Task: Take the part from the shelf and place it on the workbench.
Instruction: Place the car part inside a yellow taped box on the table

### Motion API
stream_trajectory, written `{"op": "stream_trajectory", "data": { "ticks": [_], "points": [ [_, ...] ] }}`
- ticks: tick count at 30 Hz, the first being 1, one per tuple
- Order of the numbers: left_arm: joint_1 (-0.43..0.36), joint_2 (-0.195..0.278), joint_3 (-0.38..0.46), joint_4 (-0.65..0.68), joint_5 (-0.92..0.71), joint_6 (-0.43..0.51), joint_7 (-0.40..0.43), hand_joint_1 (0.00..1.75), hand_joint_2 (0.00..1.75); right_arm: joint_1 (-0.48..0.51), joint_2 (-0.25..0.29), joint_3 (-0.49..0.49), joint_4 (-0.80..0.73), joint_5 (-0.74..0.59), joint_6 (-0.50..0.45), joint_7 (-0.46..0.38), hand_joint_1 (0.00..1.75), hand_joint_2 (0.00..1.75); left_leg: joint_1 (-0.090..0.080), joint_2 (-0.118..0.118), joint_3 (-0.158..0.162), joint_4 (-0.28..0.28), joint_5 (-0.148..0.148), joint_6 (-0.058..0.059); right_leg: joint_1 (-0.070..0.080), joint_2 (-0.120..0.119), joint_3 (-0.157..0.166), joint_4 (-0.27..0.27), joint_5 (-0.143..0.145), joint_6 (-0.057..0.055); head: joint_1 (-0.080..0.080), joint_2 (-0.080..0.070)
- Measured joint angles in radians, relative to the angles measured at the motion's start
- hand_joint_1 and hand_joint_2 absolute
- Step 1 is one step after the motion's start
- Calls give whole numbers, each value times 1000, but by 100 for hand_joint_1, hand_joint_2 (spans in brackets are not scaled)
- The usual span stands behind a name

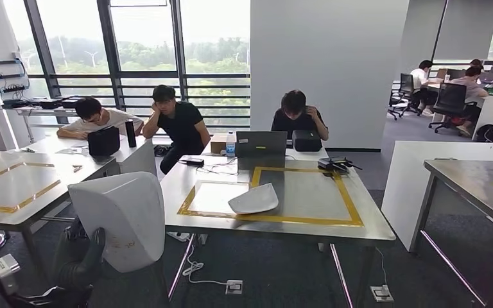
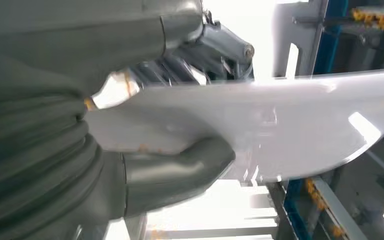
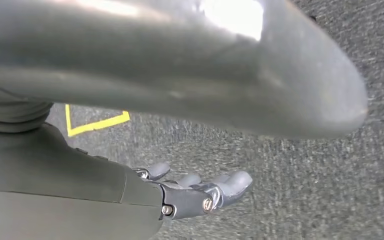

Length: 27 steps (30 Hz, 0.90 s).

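One workbench (image 1: 359, 221) is your landmark: the steel table ahead, with a yellow tape rectangle (image 1: 350, 205) on its top. A white curved part (image 1: 253, 199) already lies inside that rectangle, toward its near-left corner, and a laptop (image 1: 261, 150) stands just behind it, where a person (image 1: 298, 115) sits at the far edge. The part you are carrying (image 1: 125, 218) is short of the workbench, off its near-left corner and above the floor. It is a broad white moulded shell, glossy and thin-edged. Judge it light and stiff, but slippery and awkward for its width, so expect it to swing. Your left hand (image 2: 180, 172) pinches it at one edge, thumb pressed flat on one face and the darker fingers (image 2: 215, 47) behind the other. A hold nearer the middle would likely steady it. Your right hand (image 3: 200, 192) hangs over the carpet, holding nothing, its fingers loosely apart.
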Motion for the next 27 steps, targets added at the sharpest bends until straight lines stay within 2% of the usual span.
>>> {"op": "stream_trajectory", "data": {
  "ticks": [2,3,5,7,8,9,10,12,13,14,15,17,18,19,20,21,22,23,24,25,26,27],
  "points": [
    [3,2,0,-4,0,0,-3,175,175,1,0,0,0,0,-1,1,0,0,1,1,2,18,-2,-12,-4,0,22,-7,2,-13,1,0],
    [4,4,-1,-7,0,-1,-5,175,175,2,0,0,0,0,-1,2,0,0,2,2,-11,47,-2,-17,-7,0,35,-10,-3,-18,0,0],
    [10,8,-2,-11,0,-2,-8,175,175,2,0,-1,0,0,-4,9,0,0,5,6,-76,153,-21,-26,-11,1,59,-14,-19,-24,-2,0],
    [22,11,-2,-11,0,-2,-8,175,175,5,0,-2,0,0,-6,13,0,0,10,7,-160,255,-65,-33,-12,1,82,-14,-40,-25,-3,0],
    [29,12,-2,-11,0,-2,-8,175,175,6,0,-3,0,0,-6,14,0,0,13,8,-189,271,-78,-36,-13,1,96,-14,-52,-24,-3,0],
    [34,13,-2,-12,0,-2,-8,175,175,8,0,-5,0,0,-6,14,0,0,14,9,-202,257,-73,-37,-14,2,111,-14,-64,-23,-4,0],
    [37,14,-2,-13,0,-2,-8,175,175,8,1,-7,0,0,-6,13,0,0,15,10,-202,214,-44,-38,-15,2,128,-14,-77,-21,-4,0],
    [41,17,-2,-16,1,-2,-9,175,175,8,1,-9,0,0,-6,12,0,0,14,14,-182,89,64,-34,-16,2,157,-12,-104,-13,-4,0],
    [44,19,-3,-19,1,-2,-9,175,175,7,1,-9,0,0,-6,12,0,0,13,16,-173,41,107,-29,-15,2,165,-13,-115,-6,-5,0],
    [47,20,-3,-22,1,-2,-8,175,175,7,1,-10,0,0,-5,11,0,0,12,18,-169,13,137,-22,-14,2,170,-15,-123,0,-4,0],
    [50,20,-3,-27,2,-2,-8,175,175,6,1,-10,0,0,-5,11,0,0,10,18,-168,2,144,-14,-12,3,175,-15,-125,8,-4,0],
    [52,21,-3,-41,3,-2,-7,175,175,6,1,-10,0,0,-5,11,0,0,11,14,-156,-4,140,1,-12,2,162,11,-107,19,-4,0],
    [52,21,-3,-47,3,-2,-7,175,175,5,1,-10,0,0,-5,11,0,0,12,13,-145,-9,135,7,-12,2,136,56,-89,22,-3,0],
    [52,21,-3,-51,3,-3,-7,175,175,4,1,-10,0,0,-5,11,0,0,13,12,-133,-14,128,13,-12,2,97,116,-77,24,-3,0],
    [53,20,-3,-53,3,-3,-6,175,175,4,1,-10,0,0,-5,11,0,0,13,13,-121,-18,120,18,-13,1,50,181,-81,26,-2,0],
    [54,20,-3,-54,3,-2,-4,175,175,4,1,-10,0,0,-6,11,0,0,11,12,-109,-20,111,22,-12,1,5,236,-105,28,-2,0],
    [55,20,-3,-55,3,-2,-2,175,175,6,1,-10,0,0,-7,11,0,0,10,11,-98,-20,100,25,-12,2,-32,269,-144,29,-1,0],
    [57,19,-3,-56,3,-2,-1,175,175,7,1,-10,0,0,-8,12,0,0,8,9,-85,-20,89,26,-11,1,-58,278,-181,30,-1,0],
    [59,19,-3,-57,3,-2,1,175,175,9,1,-10,0,0,-8,12,0,0,6,7,-71,-20,78,26,-11,1,-70,262,-199,29,0,0],
    [60,19,-3,-58,3,-2,2,175,175,9,1,-10,0,0,-8,12,0,0,4,6,-55,-20,66,26,-10,1,-70,222,-189,26,0,0],
    [60,19,-3,-58,3,-2,3,175,175,9,1,-10,0,0,-9,12,0,0,2,6,-41,-20,54,25,-9,1,-59,161,-147,21,0,0],
    [60,19,-3,-59,3,-2,3,175,175,10,1,-10,0,0,-9,12,0,0,0,6,-29,-19,43,23,-6,2,-44,93,-84,14,0,0]
  ]
}}
